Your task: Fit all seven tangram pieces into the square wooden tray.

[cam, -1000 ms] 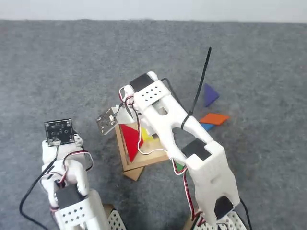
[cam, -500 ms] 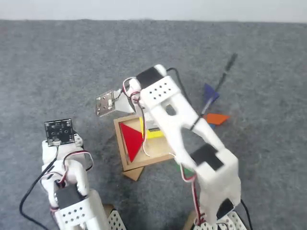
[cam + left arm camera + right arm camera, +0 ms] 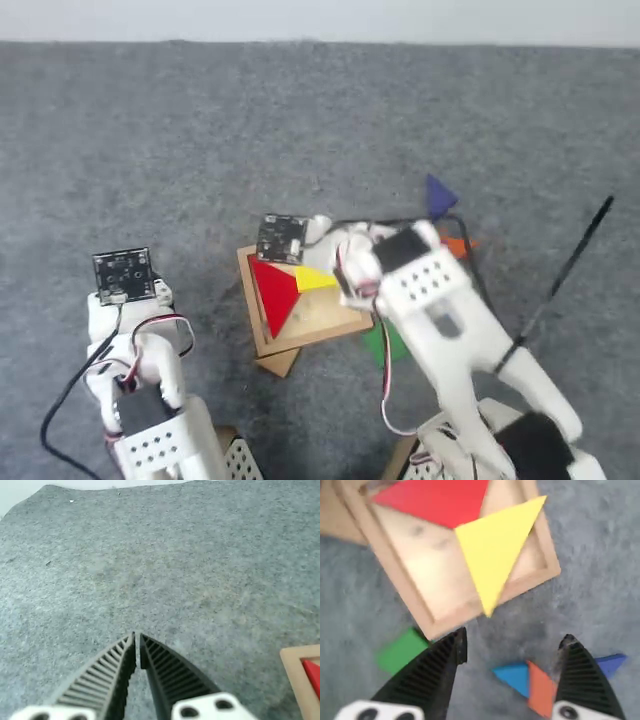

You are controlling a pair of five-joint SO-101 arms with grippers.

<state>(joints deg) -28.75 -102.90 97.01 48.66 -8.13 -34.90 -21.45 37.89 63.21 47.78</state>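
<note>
Tray point(image 3: 325, 310) on the grey mat point(image 3: 150, 130), red triangle point(image 3: 272, 288) in it, and the yellow triangle point(image 3: 495, 545) is touching the red one, two of its tips riding over the rim! Just off the tray's edge hangs the right gripper point(image 3: 511, 644), jaws spread wide, nothing between them. Loose on the mat around it: green piece point(image 3: 400, 651) on its own, blue piece point(image 3: 512, 674) and orange piece point(image 3: 540, 690) touching each other, purple triangle point(image 3: 438, 193) near them. Off to the side, the left gripper point(image 3: 136, 639) is pressed closed, empty, over bare mat.
</note>
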